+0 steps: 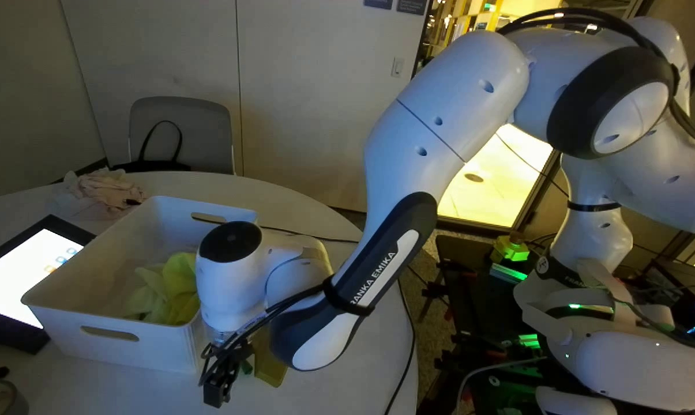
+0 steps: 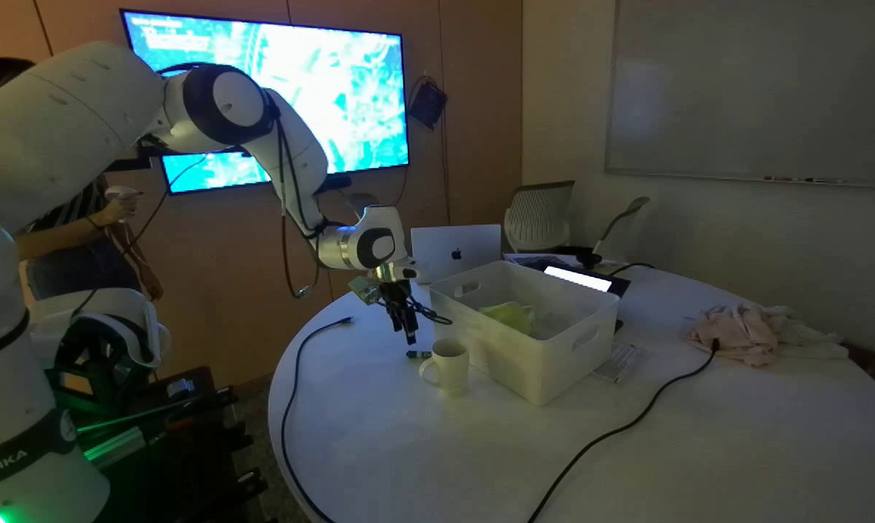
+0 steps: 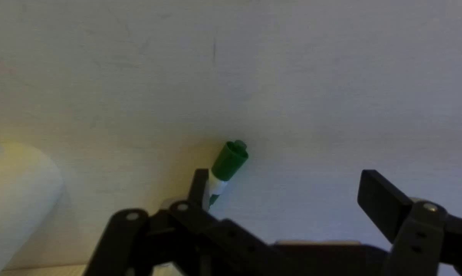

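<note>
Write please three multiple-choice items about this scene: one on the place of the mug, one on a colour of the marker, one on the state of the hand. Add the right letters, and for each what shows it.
1. Where does the mug stand?
A. On a chair
B. On the table, beside the white bin
C. On the laptop

2. Which colour does the marker show besides white?
A. Red
B. Blue
C. Green

3. In which state is the hand?
A. Open, holding nothing
B. Closed on the mug
C. Closed on the marker

Right letters:
1. B: an exterior view shows its base on the tabletop, outside the bin.
2. C: its end is plainly green in the wrist view.
3. A: the fingers stand wide apart, with nothing gripped.
</note>
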